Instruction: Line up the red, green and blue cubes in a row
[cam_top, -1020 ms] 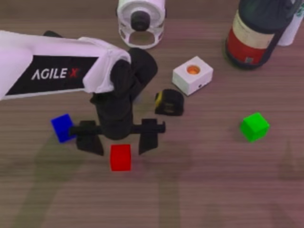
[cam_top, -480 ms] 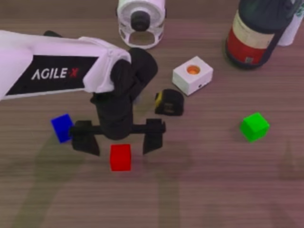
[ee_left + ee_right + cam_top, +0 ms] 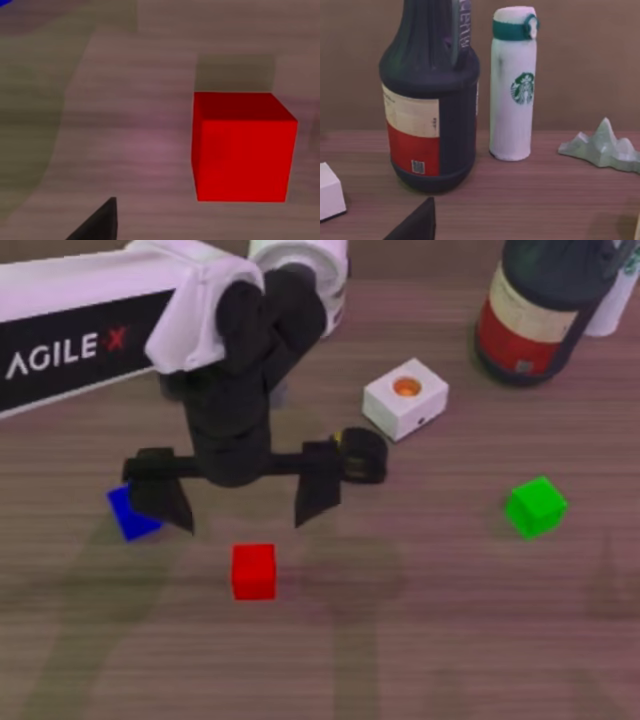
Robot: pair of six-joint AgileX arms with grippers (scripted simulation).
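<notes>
A wood-grain bench (image 3: 450, 640) of dull brown planks fills the top view. Behind the dark bottle (image 3: 432, 100), a plain brown wall (image 3: 580, 60) rises from the bench's far edge. Soft, broad shadows lie across the bench near the bottle.

The left claw (image 3: 243, 502) covers part of the blue cube (image 3: 127, 515) and the tape measure (image 3: 362, 454). The dark bottle (image 3: 545, 302) at the counter's far edge is cut off. The left wrist view catches only a blue sliver (image 3: 4, 2).
</notes>
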